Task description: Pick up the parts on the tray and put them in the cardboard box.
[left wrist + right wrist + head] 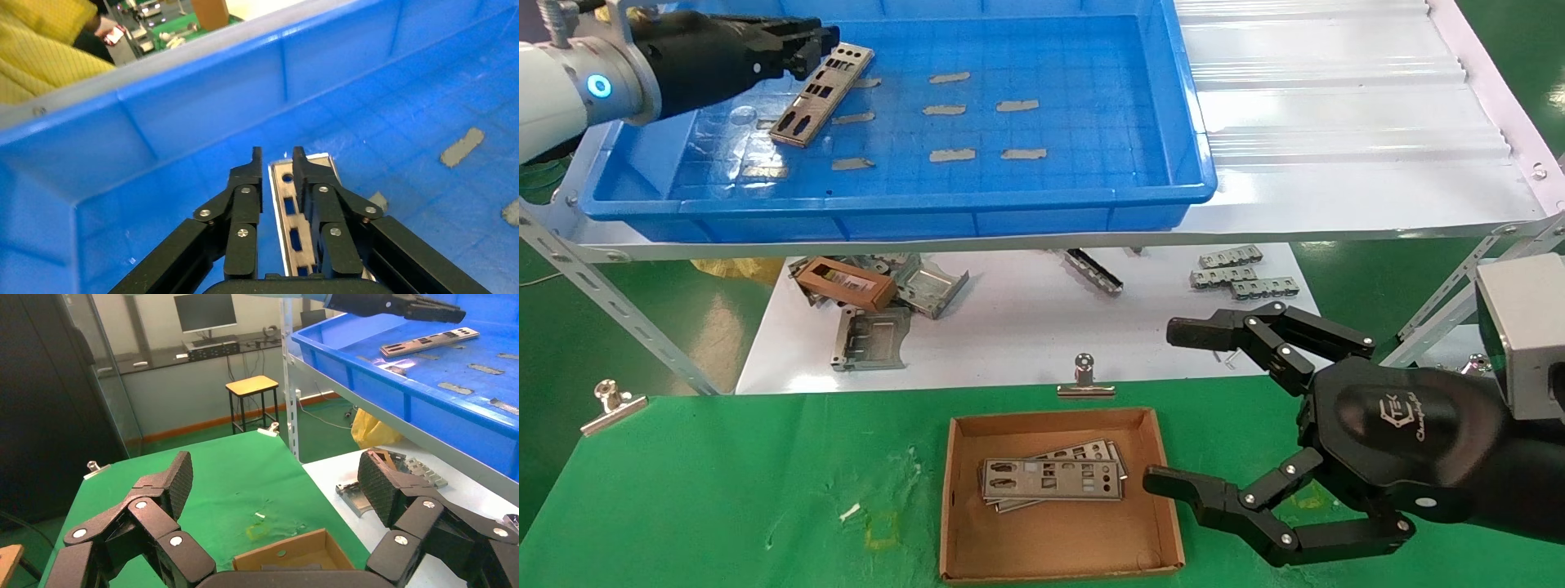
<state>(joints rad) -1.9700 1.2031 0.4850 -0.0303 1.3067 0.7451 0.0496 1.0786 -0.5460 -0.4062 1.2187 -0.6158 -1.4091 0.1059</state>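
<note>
The left gripper (pixel 805 47) was reaching into the far-left corner of the large shallow bright blue plastic tray (pixel 1189 139), w/ its fingers (pixel 252 177) nearly together above the far end of a thin silver-grey punched metal plate (pixel 823 94). In the left wrist view the plate (pixel 292 214) ran back beneath the right finger toward the wrist, so its long axis lined up w/ the gripper's own reach. The pads weren't clamped on the edges; the gap between them was narrower than the plate's width. In the head view the plate slanted from that far end toward the tray's front-left, lying flat on the tray floor.

The small shallow brown cardboard box (pixel 964 506) sat on the green surface (pixel 723 490) well apart from the tray, nearer the robot, w/ a few similar plates (pixel 1052 478) already stacked inside. The right gripper (pixel 1156 408) was parked just beside the box's right wall, fingers spread wide, holding nothing.

Judgement: the left arm was the one at work, far closer to the plate. The coming move prob. turns on opening the left fingers to go around the plate and grip it, then carrying it toward the robot and rightward to the box.
</note>
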